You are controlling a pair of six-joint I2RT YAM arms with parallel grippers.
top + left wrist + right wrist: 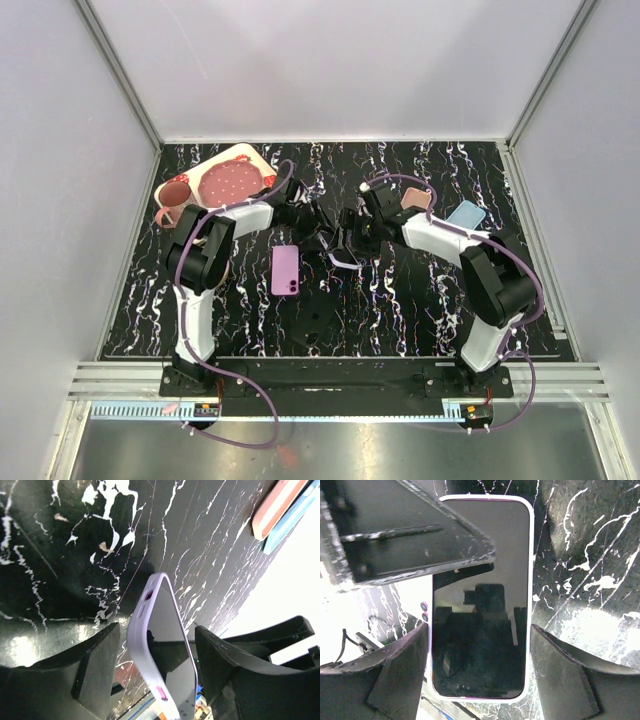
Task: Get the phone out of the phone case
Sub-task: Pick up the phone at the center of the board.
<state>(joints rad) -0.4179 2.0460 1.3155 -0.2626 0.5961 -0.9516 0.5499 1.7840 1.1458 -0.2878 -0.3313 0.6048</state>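
Note:
A phone with a dark screen (480, 605) sits in a pale lilac case (142, 645) and is held up on edge above the black marbled table (400, 300), mid-table (343, 258). My right gripper (480, 627) spans the phone's width, with a fingertip (420, 640) against each long edge of the case. My left gripper (157, 627) straddles the phone's faces near its far end, with a small gap on both sides. One left finger (420, 525) crosses above the screen. The two grippers meet in the top view, left (322, 232) and right (355, 238).
A purple phone or case (285, 270) lies flat to the left of the grippers. A pink case (413, 200) and a blue case (466, 214) lie at the right rear. A pink tray (230, 178) and a cup (172, 200) stand at the left rear.

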